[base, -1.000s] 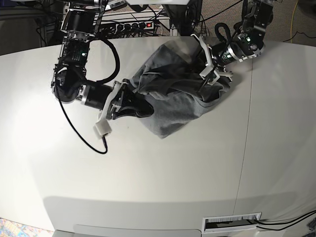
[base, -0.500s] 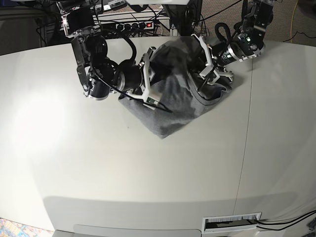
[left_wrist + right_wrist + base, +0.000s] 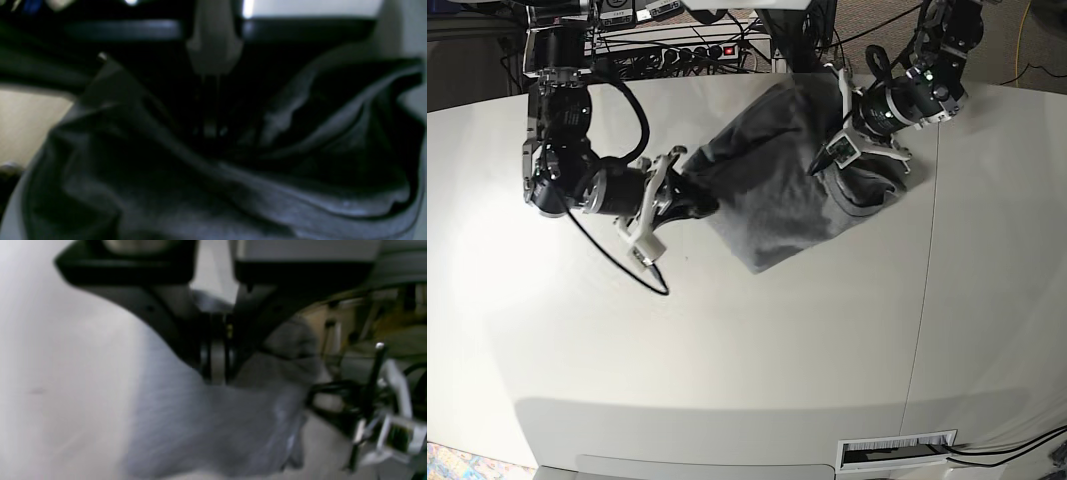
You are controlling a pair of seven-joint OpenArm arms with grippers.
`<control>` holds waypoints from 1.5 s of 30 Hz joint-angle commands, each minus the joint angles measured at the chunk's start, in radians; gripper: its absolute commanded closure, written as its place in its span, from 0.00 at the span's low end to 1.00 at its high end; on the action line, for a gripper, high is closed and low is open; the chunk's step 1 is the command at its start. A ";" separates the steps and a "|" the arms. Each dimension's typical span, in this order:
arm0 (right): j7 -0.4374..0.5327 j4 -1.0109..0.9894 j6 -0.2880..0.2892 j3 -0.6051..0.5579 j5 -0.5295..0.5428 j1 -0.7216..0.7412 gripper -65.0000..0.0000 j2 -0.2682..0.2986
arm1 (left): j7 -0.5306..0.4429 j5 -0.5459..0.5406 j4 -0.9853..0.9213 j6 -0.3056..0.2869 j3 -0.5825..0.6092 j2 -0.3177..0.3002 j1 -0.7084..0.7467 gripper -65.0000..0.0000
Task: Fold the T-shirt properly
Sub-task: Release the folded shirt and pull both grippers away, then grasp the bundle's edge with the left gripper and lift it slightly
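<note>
The grey T-shirt [image 3: 772,195] lies bunched at the back middle of the white table [image 3: 727,350], its lower corner pointing toward the front. My right gripper [image 3: 699,203] is at the shirt's left edge, shut and empty above the cloth. In the right wrist view its fingers [image 3: 215,370] are closed above the grey cloth [image 3: 206,426]. My left gripper [image 3: 822,165] is on the shirt's right part, shut on a gathered fold. In the left wrist view dark folds of the T-shirt [image 3: 300,140] fill the frame around the closed fingertips [image 3: 210,130].
A black cable [image 3: 617,265] loops from the right arm down onto the table. A power strip with a red light [image 3: 717,48] and wires sit behind the table's back edge. A seam [image 3: 925,260] crosses the table at right, and a slot [image 3: 897,452] sits at the front right.
My right gripper swung up over the shirt, then came back down to the left. The shirt now lies smoother and wider. My left gripper shifted slightly backward.
</note>
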 commanded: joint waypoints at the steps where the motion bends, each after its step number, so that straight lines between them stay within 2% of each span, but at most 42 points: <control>1: 0.032 0.017 0.002 0.014 0.021 0.023 1.00 0.005 | 0.015 -0.002 0.052 0.019 -0.002 -0.006 -0.003 1.00; 4: 0.043 0.017 0.002 0.023 0.006 0.039 1.00 0.005 | 0.084 0.008 0.145 0.072 -0.002 -0.009 0.000 1.00; 6: 0.053 0.017 0.002 0.020 -0.010 0.056 1.00 0.000 | 0.078 0.045 0.177 0.117 -0.002 -0.015 0.020 1.00; 10: 0.090 0.017 0.002 0.020 -0.058 0.088 1.00 -0.003 | 0.024 0.227 0.190 0.156 -0.002 -0.014 0.065 1.00; 12: 0.091 0.017 0.002 0.020 -0.074 0.104 1.00 -0.005 | 0.030 0.232 0.194 0.180 -0.002 -0.014 0.088 1.00; 20: 0.063 0.016 0.002 0.019 -0.092 0.104 1.00 -0.005 | 0.021 0.185 0.372 0.179 -0.002 -0.014 0.196 0.99; 24: 0.058 0.016 0.002 0.019 -0.091 0.105 1.00 -0.005 | -0.069 0.082 0.409 0.172 -0.002 -0.014 0.261 0.78; 26: 0.055 0.016 0.002 0.019 -0.090 0.104 1.00 -0.005 | -0.135 0.079 0.409 0.161 -0.002 -0.014 0.280 0.76; 30: 0.024 0.017 0.002 0.019 -0.039 0.105 1.00 -0.005 | -0.197 0.122 0.357 0.133 -0.002 -0.014 0.278 0.74; 34: 0.011 0.017 0.002 0.020 -0.023 0.105 1.00 -0.005 | -0.286 0.173 0.278 0.134 -0.002 -0.014 0.278 0.63; 40: 0.011 0.017 0.002 0.020 -0.023 0.105 1.00 -0.005 | -0.287 0.199 0.229 0.134 -0.002 -0.014 0.279 0.62; 45: 0.011 0.017 0.002 0.020 -0.023 0.104 1.00 -0.005 | -0.295 0.157 0.229 0.134 -0.002 -0.013 0.278 0.62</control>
